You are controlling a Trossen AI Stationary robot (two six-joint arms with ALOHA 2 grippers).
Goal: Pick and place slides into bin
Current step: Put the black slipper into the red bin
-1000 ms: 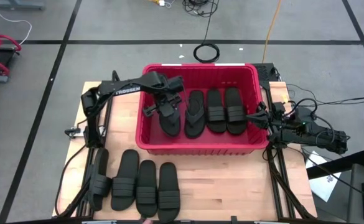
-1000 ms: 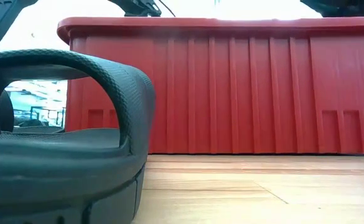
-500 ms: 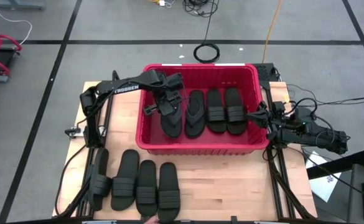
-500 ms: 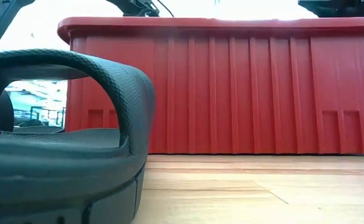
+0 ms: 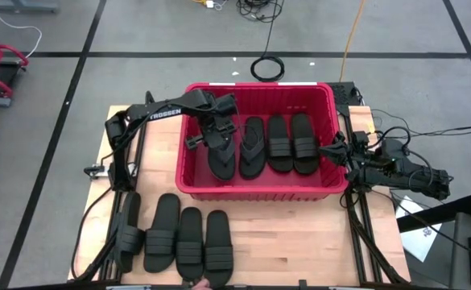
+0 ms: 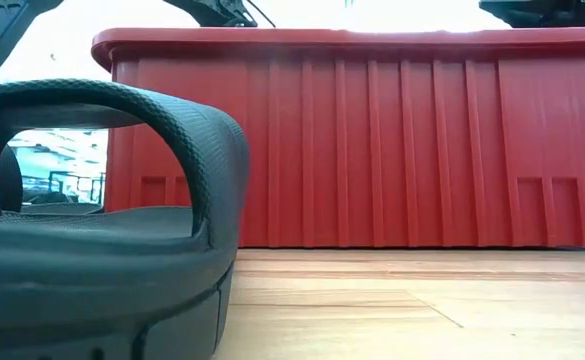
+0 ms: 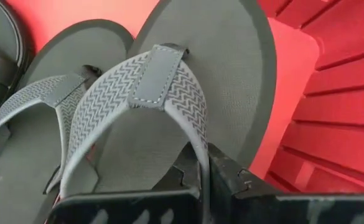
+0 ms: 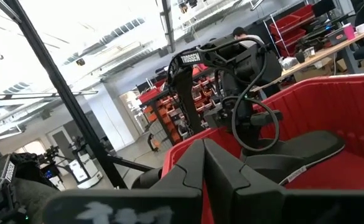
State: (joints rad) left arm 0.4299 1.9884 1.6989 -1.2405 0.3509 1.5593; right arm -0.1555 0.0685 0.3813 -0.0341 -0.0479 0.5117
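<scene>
Black thong slide [image 7: 188, 118] hangs from the left gripper's [image 5: 211, 133] clamped jaws inside the bin [image 5: 255, 189]; released crooked, it could overlap its neighbour [image 5: 252, 149].

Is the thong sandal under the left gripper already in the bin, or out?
In. The thong sandal lies inside the red bin, beside its mate; the left gripper is shut on its strap.
</scene>
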